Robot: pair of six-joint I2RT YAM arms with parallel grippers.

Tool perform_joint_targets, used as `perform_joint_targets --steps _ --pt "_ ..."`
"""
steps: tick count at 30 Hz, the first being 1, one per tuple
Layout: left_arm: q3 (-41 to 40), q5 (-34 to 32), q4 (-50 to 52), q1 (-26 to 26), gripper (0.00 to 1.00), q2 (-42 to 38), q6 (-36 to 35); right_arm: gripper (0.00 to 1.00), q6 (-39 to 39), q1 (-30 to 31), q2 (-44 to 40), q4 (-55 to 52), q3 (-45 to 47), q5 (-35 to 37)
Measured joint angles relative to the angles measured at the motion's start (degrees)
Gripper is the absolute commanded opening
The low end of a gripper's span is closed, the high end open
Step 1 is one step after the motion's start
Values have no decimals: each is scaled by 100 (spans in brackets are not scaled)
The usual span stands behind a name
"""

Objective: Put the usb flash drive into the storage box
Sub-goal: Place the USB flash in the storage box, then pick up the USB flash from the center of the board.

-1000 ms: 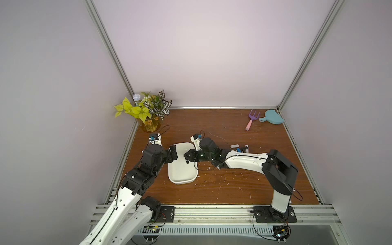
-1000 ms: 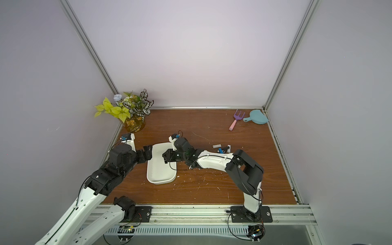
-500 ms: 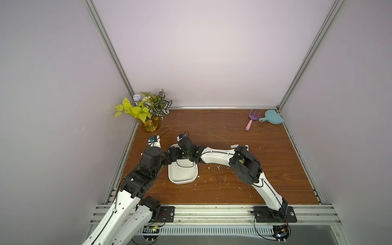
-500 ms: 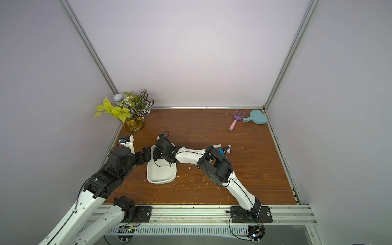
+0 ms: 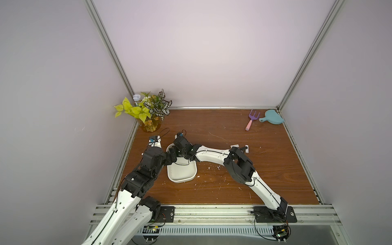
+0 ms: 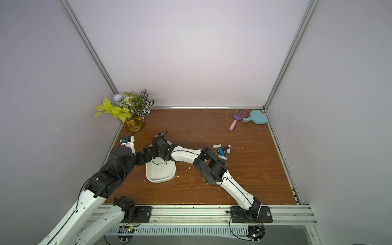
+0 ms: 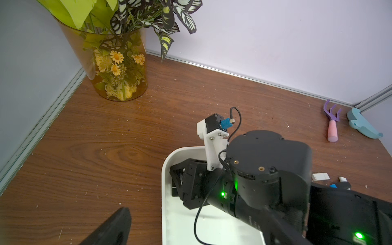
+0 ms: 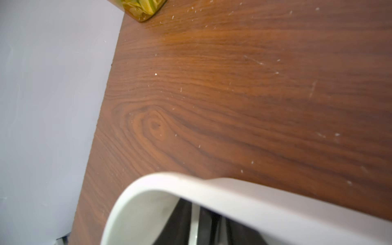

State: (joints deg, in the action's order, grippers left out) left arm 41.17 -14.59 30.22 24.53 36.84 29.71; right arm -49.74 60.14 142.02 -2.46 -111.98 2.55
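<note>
The storage box [image 5: 182, 172], a shallow white tray, lies left of centre in both top views [image 6: 161, 174]. My right gripper [image 5: 174, 151] reaches low into its far end. In the right wrist view its dark fingers [image 8: 180, 222] stand just inside the rim [image 8: 212, 188], a thin pale strip between them. Whether that strip is a usb flash drive or the box floor I cannot tell. My left gripper [image 5: 170, 158] hovers high above the box's left side, open. Several loose usb flash drives [image 6: 221, 151] lie on the table behind the right elbow.
A vase of plants [image 5: 149, 121] stands in the far left corner. A purple rake [image 5: 251, 119] and a light-blue scoop [image 5: 272, 117] lie at the far right. Pale crumbs dot the wooden table [image 5: 212, 186]. Both forearms crowd the box's far end.
My right arm has swung left, from beside the box to its far end, with its elbow folded down over the table. The left arm has barely shifted.
</note>
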Motion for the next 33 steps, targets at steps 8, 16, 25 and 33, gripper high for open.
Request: perform_joint_targets --steps 8,16,25,33 --pt "-17 17 -11 0 95 -28 0 40 101 50 -155 -94 120 50" --pt "-149 413 -166 0 88 -186 -153 41 916 31 -1958 -737 1021 551" --pt "-122 1049 -516 551 74 289 -199 59 1676 -1858 -6857 -52 5254 1996" --pt "1679 1274 -1043 2459 71 3748 -507 61 1814 -4225 -8461 199 7928 1895"
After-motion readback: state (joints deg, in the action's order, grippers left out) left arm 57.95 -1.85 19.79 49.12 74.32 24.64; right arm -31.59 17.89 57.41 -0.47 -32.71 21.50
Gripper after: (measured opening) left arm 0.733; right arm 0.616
